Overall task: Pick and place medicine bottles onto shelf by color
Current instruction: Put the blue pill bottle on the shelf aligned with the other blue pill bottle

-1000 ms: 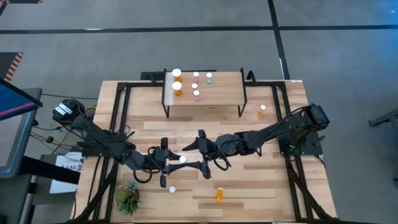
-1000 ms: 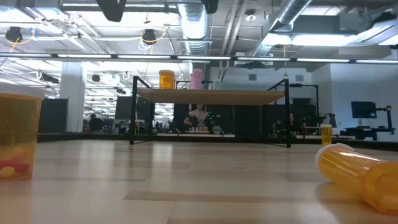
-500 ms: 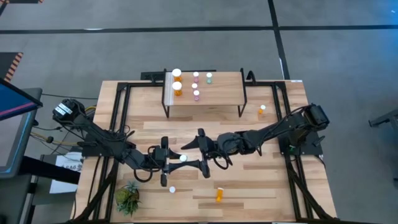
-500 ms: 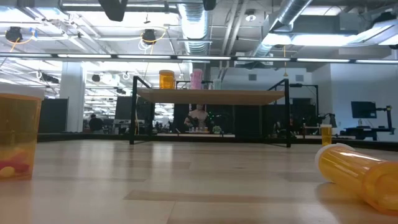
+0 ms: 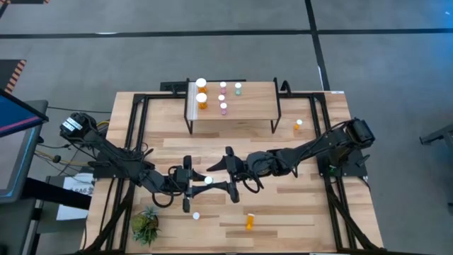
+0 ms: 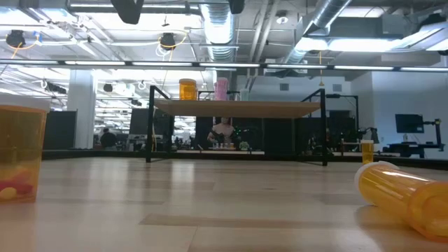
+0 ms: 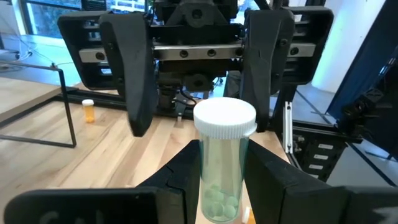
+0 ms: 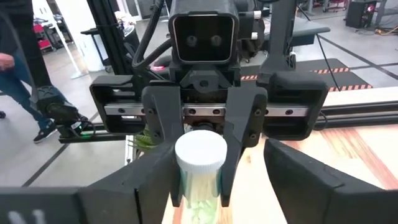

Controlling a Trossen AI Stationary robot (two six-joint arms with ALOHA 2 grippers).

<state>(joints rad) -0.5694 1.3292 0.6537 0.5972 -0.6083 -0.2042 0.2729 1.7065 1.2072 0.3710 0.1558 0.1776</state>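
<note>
A pale green bottle (image 7: 224,165) with a white cap and small pale pills in its lower part is clamped upright between the fingers of the left hand (image 7: 222,186), at the middle of the desk (image 5: 311,212) in the high view. The right hand (image 7: 198,74) is seen just beyond it, facing it, with its fingers spread wide on either side of the cap and not touching the bottle. On the shelf (image 5: 255,106), at the far side of the desk, six bottles are seen: two large orange bottles (image 5: 202,94) by the white strip, three pink bottles (image 5: 223,98) next to them, and one green bottle (image 5: 238,88) beside those. A small orange bottle (image 5: 298,126) is stood on the desk to the right of the shelf. A white-capped bottle (image 5: 196,215) is seen near the front edge, just beside a potted plant (image 5: 146,224), and its body colour cannot be told. An orange bottle (image 5: 249,222) is laid on its side near the front edge; in the low view it is seen at the right, and another orange container with red pills inside (image 6: 21,154) is stood at the left. A person's legs (image 8: 31,74) are seen in the room beyond the desk.
</note>
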